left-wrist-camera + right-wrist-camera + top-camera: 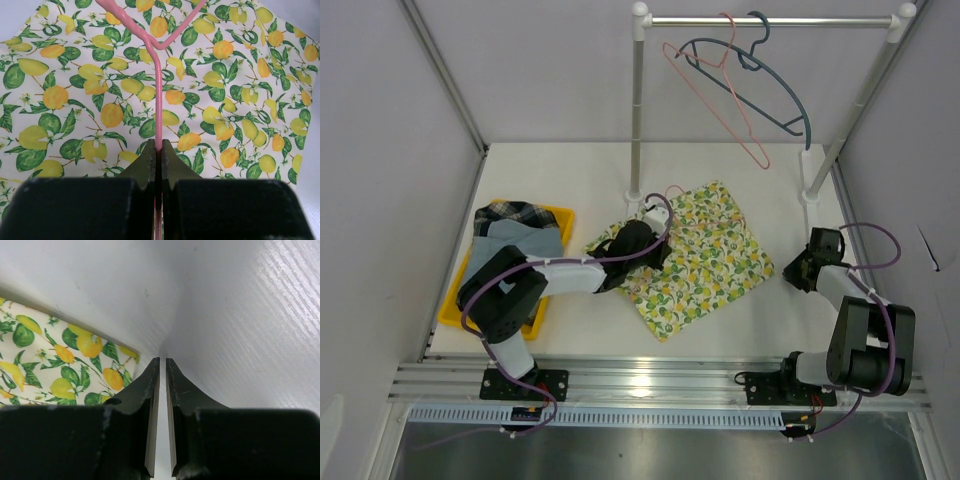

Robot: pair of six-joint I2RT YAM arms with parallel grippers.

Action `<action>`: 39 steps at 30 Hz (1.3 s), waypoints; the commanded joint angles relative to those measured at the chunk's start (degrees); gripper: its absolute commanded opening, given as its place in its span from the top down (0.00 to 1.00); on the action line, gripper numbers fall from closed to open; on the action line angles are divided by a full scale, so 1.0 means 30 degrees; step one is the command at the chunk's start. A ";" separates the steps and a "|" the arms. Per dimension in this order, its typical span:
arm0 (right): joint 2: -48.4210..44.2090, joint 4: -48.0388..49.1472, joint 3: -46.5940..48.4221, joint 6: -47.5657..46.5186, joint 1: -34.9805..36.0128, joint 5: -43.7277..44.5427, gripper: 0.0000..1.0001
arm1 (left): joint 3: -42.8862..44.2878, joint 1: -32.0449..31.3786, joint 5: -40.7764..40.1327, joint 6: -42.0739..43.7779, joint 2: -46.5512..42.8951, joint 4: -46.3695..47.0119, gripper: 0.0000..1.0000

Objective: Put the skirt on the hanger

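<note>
The left gripper (158, 146) is clamped on the hanger (158, 95), which lies on the skirt (240, 100) at mid-table. The right gripper (162, 362) (jaws almost together, empty) should pinch the skirt edge just beside it and draw the cloth over the wire slowly. One skirt; two pink hangers, with the spare (720, 105) on the rail; one blue-grey hanger (775, 95).

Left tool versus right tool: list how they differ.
The left tool is clamped on the pink hanger; the right tool grips nothing, jaws nearly together. The left tool sits over the skirt; the right tool sits over bare table beside the skirt's edge. Both are dark and two-fingered.
</note>
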 commanded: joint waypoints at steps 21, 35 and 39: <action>-0.5409 -0.0948 0.0035 0.0594 0.2979 -0.2329 0.47 | 0.1379 -0.0618 -0.1162 0.2007 -0.4648 -0.1450 1.00; -0.7521 -0.2471 0.2376 0.1709 0.5734 -0.2007 0.45 | 1.0418 -0.2201 -0.7865 0.2886 -0.6321 -1.4156 1.00; -0.7463 -0.2794 0.3519 0.1621 0.5764 -0.2271 0.45 | 1.4320 -0.2201 -0.9804 0.2974 -0.5091 -1.8084 1.00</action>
